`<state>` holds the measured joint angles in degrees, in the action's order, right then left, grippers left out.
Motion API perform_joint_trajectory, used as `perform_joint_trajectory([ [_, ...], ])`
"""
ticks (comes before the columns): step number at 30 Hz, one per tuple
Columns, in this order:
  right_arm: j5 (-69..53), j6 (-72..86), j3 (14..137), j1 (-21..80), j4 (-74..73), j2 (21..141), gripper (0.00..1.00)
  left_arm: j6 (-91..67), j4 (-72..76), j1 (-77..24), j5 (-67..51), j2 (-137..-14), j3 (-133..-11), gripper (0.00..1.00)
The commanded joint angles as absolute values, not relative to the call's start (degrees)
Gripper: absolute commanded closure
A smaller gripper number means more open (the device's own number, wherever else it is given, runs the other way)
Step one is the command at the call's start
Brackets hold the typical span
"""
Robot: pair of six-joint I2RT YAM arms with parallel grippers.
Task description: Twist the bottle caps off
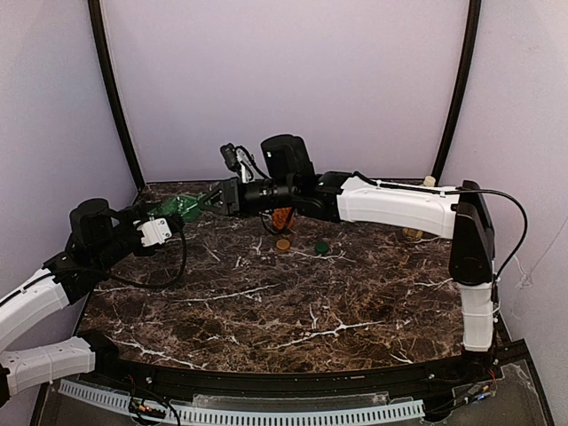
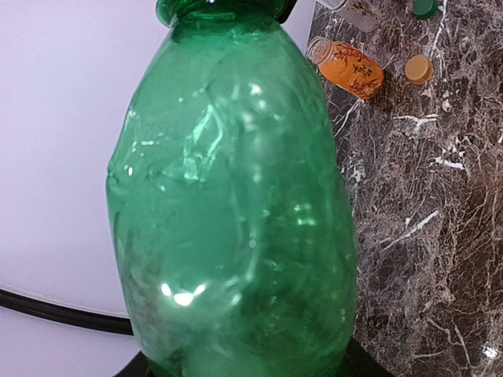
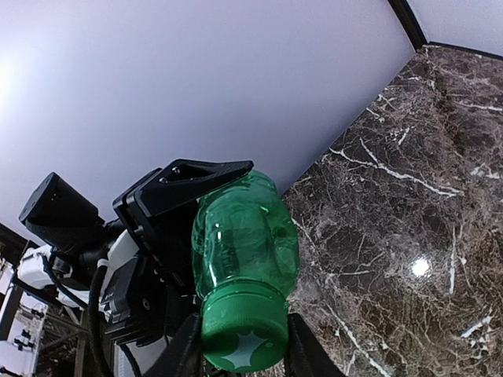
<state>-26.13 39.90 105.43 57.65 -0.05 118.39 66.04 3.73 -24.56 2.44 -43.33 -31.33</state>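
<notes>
Two grippers meet at the green bottle [image 2: 236,196], which is held sideways above the marble table [image 1: 266,311]. The left gripper [image 1: 170,216] is clamped around its body. The right gripper [image 3: 242,357] presses its fingers on both sides of the bright green cap [image 3: 244,330], which sits on the bottle's mouth. To the right of the green bottle, well apart from it, an orange bottle [image 2: 350,68], a tan-gold cap [image 1: 282,244] and a dark green cap [image 1: 322,248] are on the table. From above, the right arm partly hides the orange bottle.

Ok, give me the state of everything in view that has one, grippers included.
Dented green plastic bottle: capped, held aloft.
Bright green screw cap: on that bottle.
Left gripper: shut on the bottle's body.
Right gripper: fingers against the cap's sides.
Orange plastic bottle: uncapped, standing upright.
Tan-gold round cap: off, loose.
Dark green round cap: off, loose.
</notes>
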Motion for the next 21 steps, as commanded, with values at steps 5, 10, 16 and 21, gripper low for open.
perform_joint_trajectory([
  [5, -25.32, 36.70, 105.73, 57.97, 1.64, 117.28, 0.96, 65.33, 2.74, -24.87, 0.39, -42.34, -30.48, 0.99],
  [10, -27.92, 27.48, 104.04, 58.13, 1.74, 115.69, 1.00, 64.71, -4.96, -24.85, -7.68, -41.51, -31.74, 0.99],
  [16, -24.87, -6.35, 98.08, 63.30, -2.23, 110.11, 1.00, 63.04, -22.44, -24.87, -20.97, -41.83, -36.19, 0.99],
  [21, -26.28, -33.92, 90.06, 68.34, -2.99, 105.87, 1.00, 62.65, -31.85, -24.87, -29.52, -41.92, -38.35, 0.99],
])
